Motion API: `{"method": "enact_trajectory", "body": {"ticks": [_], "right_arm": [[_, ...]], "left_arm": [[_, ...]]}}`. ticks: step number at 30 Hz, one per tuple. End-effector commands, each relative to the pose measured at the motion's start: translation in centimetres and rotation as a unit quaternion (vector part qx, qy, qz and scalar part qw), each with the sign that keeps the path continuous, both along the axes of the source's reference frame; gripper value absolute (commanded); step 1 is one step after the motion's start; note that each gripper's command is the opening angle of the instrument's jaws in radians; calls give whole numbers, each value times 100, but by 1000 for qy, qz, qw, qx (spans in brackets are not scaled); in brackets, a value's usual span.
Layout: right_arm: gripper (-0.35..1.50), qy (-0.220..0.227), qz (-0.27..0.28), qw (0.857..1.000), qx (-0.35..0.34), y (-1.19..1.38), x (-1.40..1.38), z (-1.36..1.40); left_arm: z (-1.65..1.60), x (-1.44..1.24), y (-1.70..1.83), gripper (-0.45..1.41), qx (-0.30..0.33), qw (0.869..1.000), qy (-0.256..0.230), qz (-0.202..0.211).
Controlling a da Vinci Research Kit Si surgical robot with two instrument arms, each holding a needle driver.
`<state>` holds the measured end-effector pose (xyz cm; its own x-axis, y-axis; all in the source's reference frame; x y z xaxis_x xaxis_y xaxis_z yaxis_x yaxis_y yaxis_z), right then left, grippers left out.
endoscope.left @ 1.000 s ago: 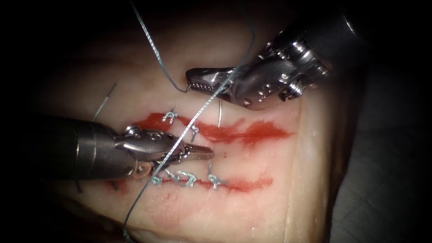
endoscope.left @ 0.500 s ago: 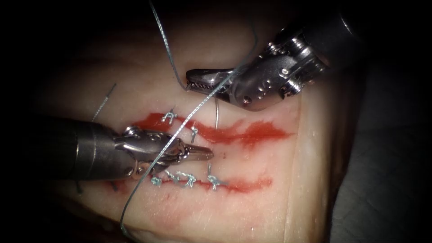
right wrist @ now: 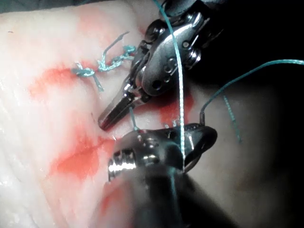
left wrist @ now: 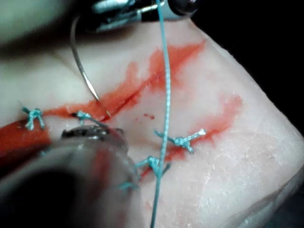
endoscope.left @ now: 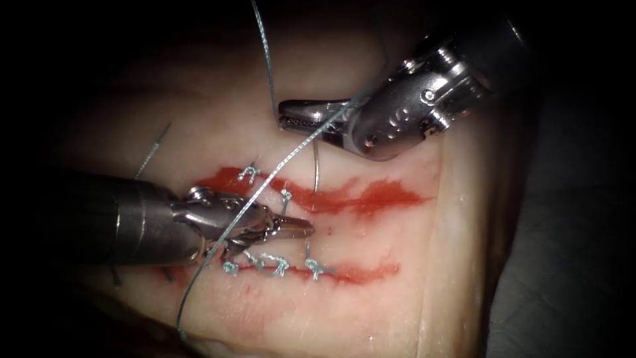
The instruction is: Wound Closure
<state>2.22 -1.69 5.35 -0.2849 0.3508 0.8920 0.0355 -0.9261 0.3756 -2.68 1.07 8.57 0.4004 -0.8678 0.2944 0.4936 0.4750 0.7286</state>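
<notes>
Two cuts marked with red fluid [endoscope.left: 371,197] are seen running across the tissue [endoscope.left: 371,311], each crossed by knotted stitches [endoscope.left: 275,264]. At the left, the left tool [endoscope.left: 291,226] lies low between the two cuts, its fingers closed and holding nothing; a long run of thread [endoscope.left: 218,248] is draped over it and trails off toward the tissue's near edge. Bare tissue lies beyond its tip toward the right edge, where the slab drops away. Further right, above the upper cut, the right tool [endoscope.left: 286,117] is seen with its fingers clamped on the needle near its blunt end. The needle [left wrist: 81,71] hangs from these fingers, curving down, its point touching the tissue at the upper cut; whether it has entered cannot be told.
</notes>
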Motion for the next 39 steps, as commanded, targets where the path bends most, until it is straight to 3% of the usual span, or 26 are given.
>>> {"method": "enact_trajectory", "body": {"ticks": [1, 11, 12, 13, 16, 18, 26, 29, 34, 39], "right_arm": [[-35, 5, 3, 1000, 12, 1, 8, 6], [-35, 12, 24, 991, 128, -7, 6, 21], [-35, 14, 27, 990, 140, -7, 5, 21], [-35, 15, 28, 989, 146, -6, 4, 21], [-35, 13, 40, 986, 162, -3, 0, 21], [-35, 12, 48, 984, 172, 0, -4, 23], [-35, 21, 90, 964, 249, 8, -17, 36], [-35, 19, 94, 965, 245, 10, -20, 43], [-35, 16, 92, 976, 195, 15, -25, 46], [-35, 16, 102, 977, 189, 16, -25, 46]], "left_arm": [[5, -5, 1, -45, 0, 1000, -1, 0], [4, -3, 3, -45, -21, 1000, -6, 19], [4, -3, 4, -32, -30, 999, -8, 27], [4, -3, 4, 2, -45, 998, -11, 41], [2, 1, 5, 27, -59, 996, -22, 55], [0, 4, 5, 34, -61, 995, -33, 71], [-15, 20, 16, 24, -83, 986, -63, 127], [-16, 22, 17, 27, -106, 979, -75, 154], [-14, 22, 14, 29, -103, 978, -81, 161], [-14, 21, 15, 39, -111, 976, -86, 166]]}}
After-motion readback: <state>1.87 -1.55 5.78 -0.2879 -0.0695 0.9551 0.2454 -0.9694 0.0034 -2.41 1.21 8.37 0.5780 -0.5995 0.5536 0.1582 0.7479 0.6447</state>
